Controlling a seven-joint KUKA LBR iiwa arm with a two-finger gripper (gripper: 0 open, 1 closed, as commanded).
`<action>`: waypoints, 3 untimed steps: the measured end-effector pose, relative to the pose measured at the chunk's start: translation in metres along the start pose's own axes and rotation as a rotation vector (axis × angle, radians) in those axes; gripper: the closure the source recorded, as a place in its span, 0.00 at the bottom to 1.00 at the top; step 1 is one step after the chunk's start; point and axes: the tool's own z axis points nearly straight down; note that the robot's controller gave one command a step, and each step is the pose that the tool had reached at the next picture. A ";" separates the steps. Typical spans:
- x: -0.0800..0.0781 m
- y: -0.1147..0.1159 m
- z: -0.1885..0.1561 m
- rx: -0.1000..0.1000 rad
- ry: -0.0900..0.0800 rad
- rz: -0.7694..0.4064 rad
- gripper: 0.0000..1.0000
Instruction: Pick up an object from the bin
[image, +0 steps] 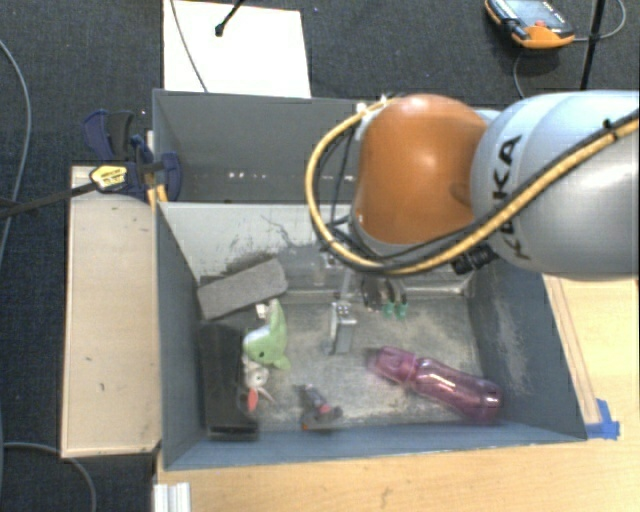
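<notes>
A robotics laboratory or test cell is indicated. A large silver-grey industrial robot arm (560, 190) lettered KUKA, capped with a glossy orange dome-shaped cover (420, 170) and looped with a yellow cable (313, 190), is seen reaching in from 3 o'clock over a grey sheet-metal bin (170, 330). An unrelated assortment is scattered inside: a purple plastic bottle (435, 383) at 5 o'clock, a green soft toy (266, 342) and a grey foam block (240, 290) at 9 o'clock. Dark carpet (60, 100) crossed by a loose black cable (50, 197) is seen around it, and an orange-and-black handheld device (530, 22) at 1 o'clock.
</notes>
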 end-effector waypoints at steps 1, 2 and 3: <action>-0.002 -0.001 -0.005 -0.001 -0.009 0.004 0.00; -0.001 0.020 0.049 -0.002 -0.011 -0.072 0.00; -0.006 0.042 0.072 0.000 -0.008 -0.301 0.00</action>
